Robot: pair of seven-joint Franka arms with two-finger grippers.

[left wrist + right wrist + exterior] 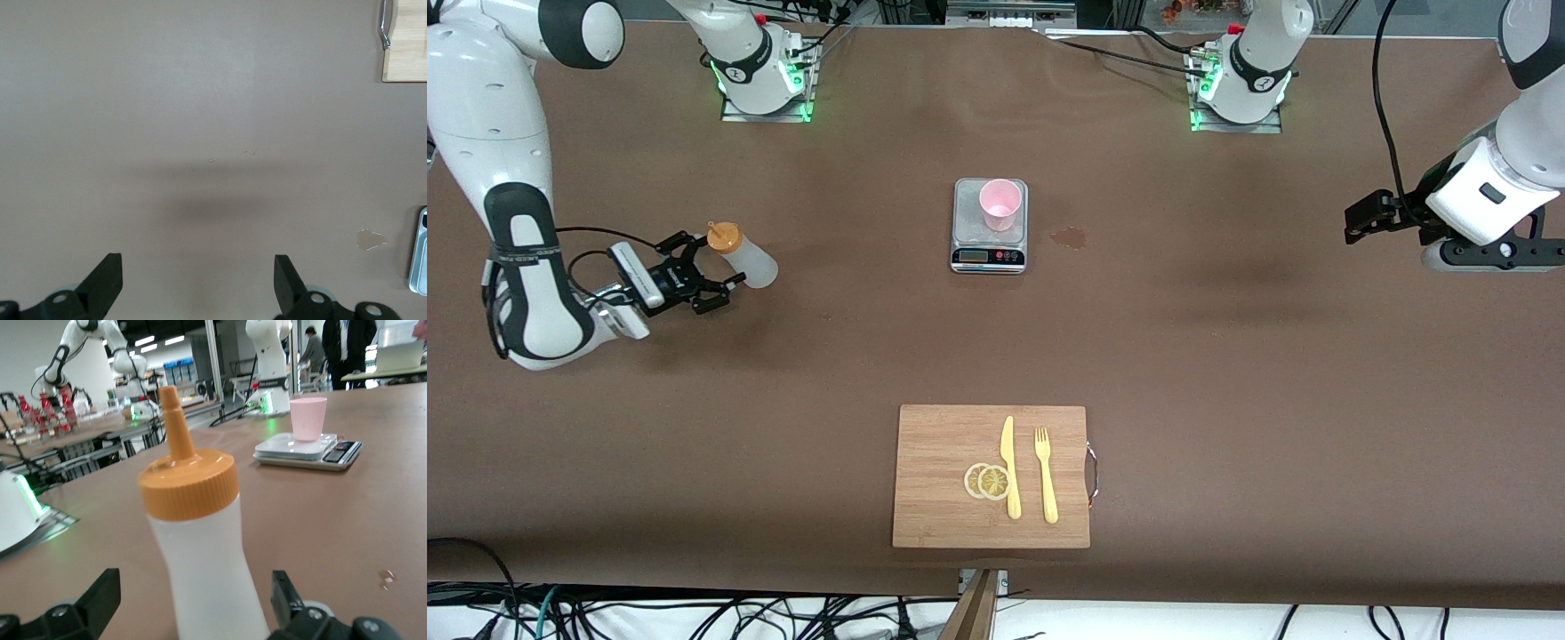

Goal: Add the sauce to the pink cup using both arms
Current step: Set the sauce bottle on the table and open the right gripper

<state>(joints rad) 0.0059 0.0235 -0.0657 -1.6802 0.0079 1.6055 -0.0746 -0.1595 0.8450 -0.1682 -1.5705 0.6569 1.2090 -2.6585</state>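
The sauce bottle [747, 260], whitish with an orange nozzle cap [723, 237], stands upright on the table toward the right arm's end. My right gripper [713, 263] is open around it, and in the right wrist view the bottle [200, 547] sits between the fingers with a gap on each side. The pink cup [1000, 204] stands on a small silver scale [989, 256] at mid-table; it also shows in the right wrist view as the cup [308, 418]. My left gripper [1353, 224] hangs open over bare table at the left arm's end, holding nothing [198, 277].
A wooden cutting board [943, 444] lies nearer the front camera, carrying a yellow knife [1009, 467], a fork [1046, 476] and two lemon slices [987, 481]. A small wet stain [1069, 236] marks the table beside the scale. The arm bases stand along the table's back edge.
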